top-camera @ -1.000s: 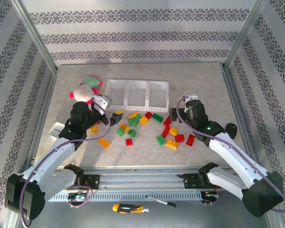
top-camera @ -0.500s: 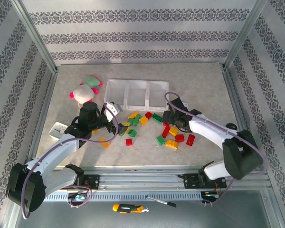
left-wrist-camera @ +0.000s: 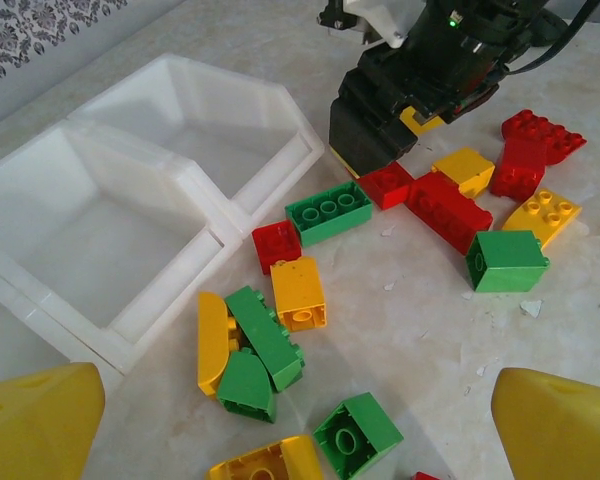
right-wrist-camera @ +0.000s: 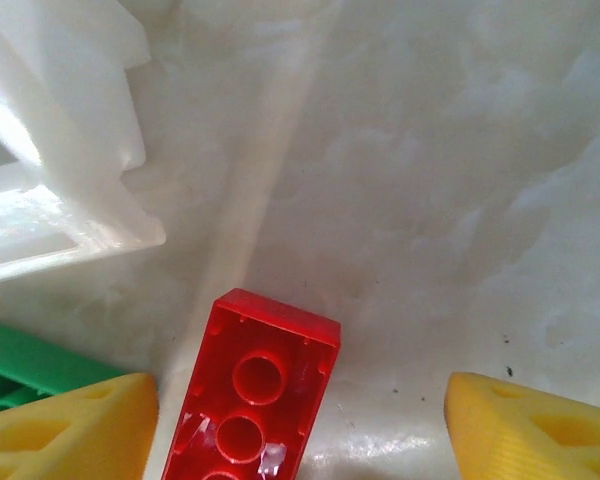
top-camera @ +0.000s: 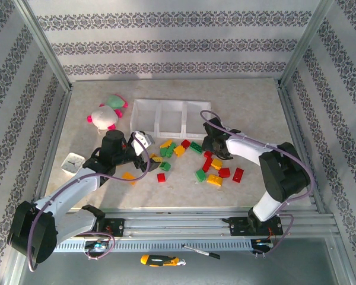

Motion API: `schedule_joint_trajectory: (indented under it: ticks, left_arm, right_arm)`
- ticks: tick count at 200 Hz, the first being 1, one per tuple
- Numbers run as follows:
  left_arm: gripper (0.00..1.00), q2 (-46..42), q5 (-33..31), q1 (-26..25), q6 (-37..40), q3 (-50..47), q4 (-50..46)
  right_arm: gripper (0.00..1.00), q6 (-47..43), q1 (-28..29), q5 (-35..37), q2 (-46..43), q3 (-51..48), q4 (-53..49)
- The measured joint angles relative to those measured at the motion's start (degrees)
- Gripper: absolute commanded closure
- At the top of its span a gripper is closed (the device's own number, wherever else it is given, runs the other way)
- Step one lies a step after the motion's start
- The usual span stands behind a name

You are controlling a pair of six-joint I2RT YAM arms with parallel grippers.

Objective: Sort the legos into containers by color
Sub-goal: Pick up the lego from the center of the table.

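Note:
The legos lie scattered in red, green and yellow in front of the containers, a row of three joined white bins that look empty. My right gripper is low over the pile's right side, by the bins' right corner. In the right wrist view an upside-down red brick lies between its fingertips. The left tip is close beside the brick and the right tip stands well apart. My left gripper hangs open over the pile's left part, above a green brick.
A pink, white and green plush toy lies left of the bins. A small white square tray sits near the left wall. Patterned walls close in the table on three sides. A screwdriver lies in front of the arms' rail.
My right arm has swung left and down onto the red brick by the bins, and its jaws have narrowed. My left arm has shifted right toward the pile, still wide open.

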Motion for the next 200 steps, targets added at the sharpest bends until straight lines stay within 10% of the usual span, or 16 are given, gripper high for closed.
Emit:
schedule_joint_trajectory:
  ticks: [86,200]
  left_arm:
    - [0.01,-0.02,-0.22,-0.39,0.00,-0.55,0.98]
    - [0.01,0.07,-0.22,-0.76,0.20,-1.55,2.34]
  right_arm:
    - [0.59,1.38,0.00,-0.98,1.51,0.09,1.05]
    - [0.67,1.42,0.04,0.24,-11.47,-4.04,0.63]
